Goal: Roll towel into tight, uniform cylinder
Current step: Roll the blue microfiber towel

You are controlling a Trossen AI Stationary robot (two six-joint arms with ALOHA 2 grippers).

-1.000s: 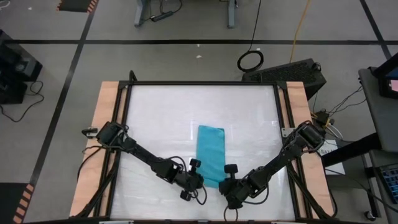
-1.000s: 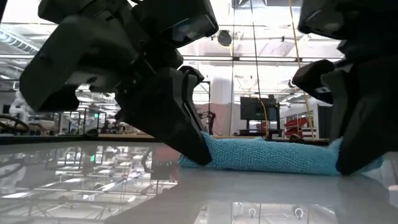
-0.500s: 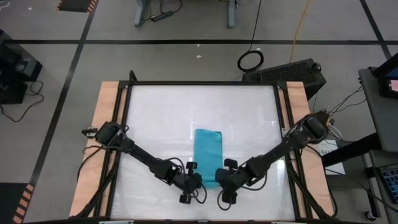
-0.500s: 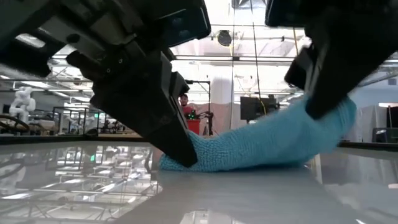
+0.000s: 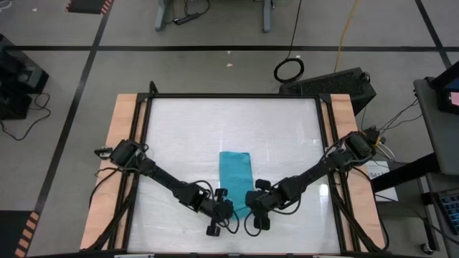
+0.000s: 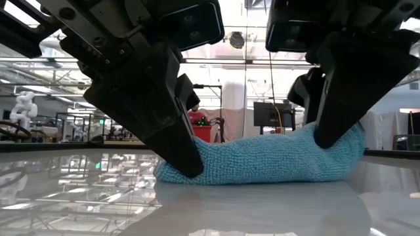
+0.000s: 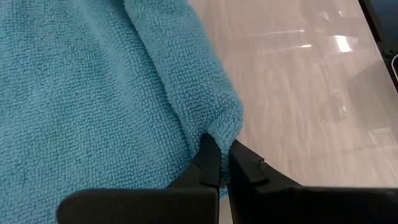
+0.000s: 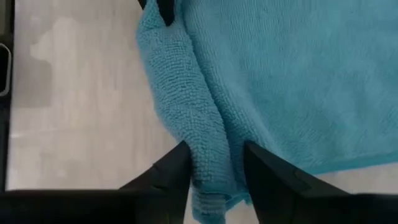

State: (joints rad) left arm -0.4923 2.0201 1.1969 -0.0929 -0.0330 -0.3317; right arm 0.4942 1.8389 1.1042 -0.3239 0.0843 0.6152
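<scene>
While the towel [image 5: 235, 174] lay near the table's [image 5: 186, 122] front edge, its near end folded over, the left gripper [image 7: 219, 163] pinched one corner of the fold. The right gripper [image 8: 214, 163] stood parted astride the other corner, its hold uncertain.

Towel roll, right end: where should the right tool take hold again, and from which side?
Grip the rolled near edge of the towel at its right end, coming from above and from the table's near side. The fold there forms a raised ridge the right tool already straddles with open fingers. The left tool pinches the other end, shut.
</scene>
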